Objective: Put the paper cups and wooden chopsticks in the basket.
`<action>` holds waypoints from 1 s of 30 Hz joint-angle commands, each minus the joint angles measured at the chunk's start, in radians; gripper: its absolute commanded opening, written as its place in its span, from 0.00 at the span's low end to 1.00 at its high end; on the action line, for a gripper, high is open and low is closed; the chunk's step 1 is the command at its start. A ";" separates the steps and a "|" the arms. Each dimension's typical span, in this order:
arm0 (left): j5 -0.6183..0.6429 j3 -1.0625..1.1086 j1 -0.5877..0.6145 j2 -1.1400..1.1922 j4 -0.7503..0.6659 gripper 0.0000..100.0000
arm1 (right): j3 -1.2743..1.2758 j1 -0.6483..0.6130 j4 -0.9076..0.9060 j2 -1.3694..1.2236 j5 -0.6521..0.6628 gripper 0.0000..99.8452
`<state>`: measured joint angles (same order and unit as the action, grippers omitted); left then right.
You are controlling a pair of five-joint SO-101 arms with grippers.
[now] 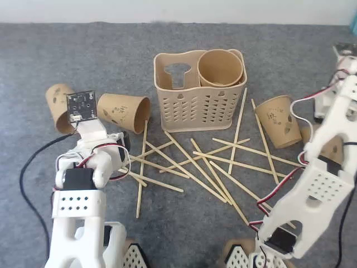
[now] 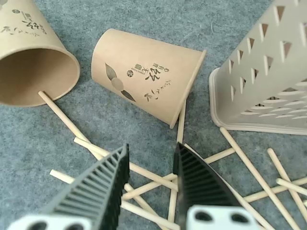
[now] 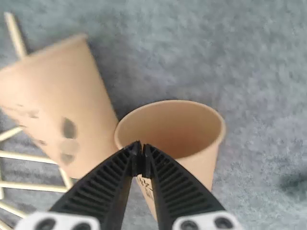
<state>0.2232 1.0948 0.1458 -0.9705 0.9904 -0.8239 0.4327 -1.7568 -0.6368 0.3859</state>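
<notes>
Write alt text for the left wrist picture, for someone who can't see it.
An open gripper with black ribbed fingers hangs over wooden chopsticks scattered on grey carpet. Beyond it, a paper cup showing its printed side and a second cup showing its open mouth lie tipped over, with a corner of the pale perforated basket beside the first.

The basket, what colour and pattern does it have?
Beige basket with rows of triangular holes; best in left wrist view.

Two white plastic arms, left arm point(image 1: 78, 204) topped by a small black circuit board point(image 1: 81, 106), right arm point(image 1: 304, 223) with perforated housings point(image 1: 325, 187), black servo blocks point(image 1: 78, 180), red, white and black cables point(image 1: 279, 185), black ribbed jaws.
</notes>
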 commanded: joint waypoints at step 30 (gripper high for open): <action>-0.002 -0.001 -0.005 -0.025 -0.046 0.14 | 0.629 0.401 -0.044 0.447 0.549 0.01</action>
<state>0.2232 1.0978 0.1458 -0.9705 0.9735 -0.2823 0.7933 -1.7568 -0.3483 0.8569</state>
